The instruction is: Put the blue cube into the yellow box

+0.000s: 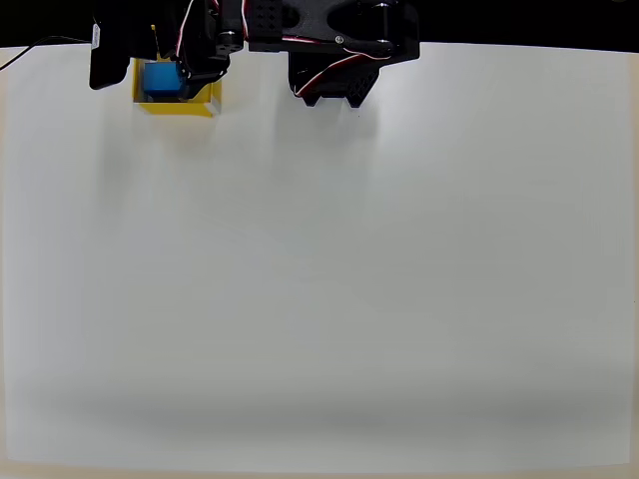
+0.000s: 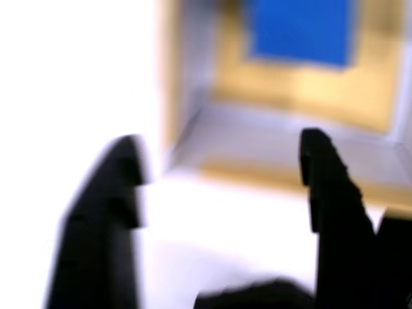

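Observation:
The blue cube [image 1: 160, 80] lies inside the yellow box [image 1: 182, 107] at the far left of the table's back edge in the overhead view. The black arm [image 1: 300, 30] reaches over that box from the right and covers its top side. In the blurred wrist view the blue cube [image 2: 299, 29] rests on the floor of the yellow box [image 2: 302, 90], beyond the fingertips. My gripper [image 2: 223, 145] is open, with nothing between its fingers. The left finger [image 2: 122, 174] hangs over the white table outside the box, and the right finger [image 2: 322, 174] is in front of the box's near wall.
The white table [image 1: 319, 279] stretches wide in front of the arm. The arm's base [image 1: 334, 85] stands at the back edge, right of the box.

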You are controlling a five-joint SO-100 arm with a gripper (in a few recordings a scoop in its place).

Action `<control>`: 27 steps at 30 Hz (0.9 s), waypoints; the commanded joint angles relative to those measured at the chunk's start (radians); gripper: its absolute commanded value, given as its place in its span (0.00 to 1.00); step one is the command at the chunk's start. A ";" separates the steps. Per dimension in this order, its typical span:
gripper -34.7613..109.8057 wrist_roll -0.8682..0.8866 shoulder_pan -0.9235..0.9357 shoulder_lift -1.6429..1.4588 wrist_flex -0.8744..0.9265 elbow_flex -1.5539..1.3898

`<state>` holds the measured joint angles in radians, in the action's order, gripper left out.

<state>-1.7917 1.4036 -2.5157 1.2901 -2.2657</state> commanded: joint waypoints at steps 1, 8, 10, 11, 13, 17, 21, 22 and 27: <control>0.30 -0.005 -0.236 -0.147 0.117 0.101; 0.24 -0.043 -0.653 -0.284 0.161 -0.006; 0.24 -0.054 -0.755 -0.336 0.138 -0.077; 0.24 -0.040 -0.818 -0.364 0.120 -0.118; 0.24 -0.037 -0.933 -0.397 0.123 -0.192; 0.24 -0.011 -1.127 -0.497 0.069 -0.357; 0.24 0.028 -1.307 -0.655 0.018 -0.535; 0.24 0.031 -1.338 -0.693 0.023 -0.569; 0.24 0.015 -1.367 -0.805 0.023 -0.727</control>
<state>-1.7549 0.0506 -3.2444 1.3116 -2.9590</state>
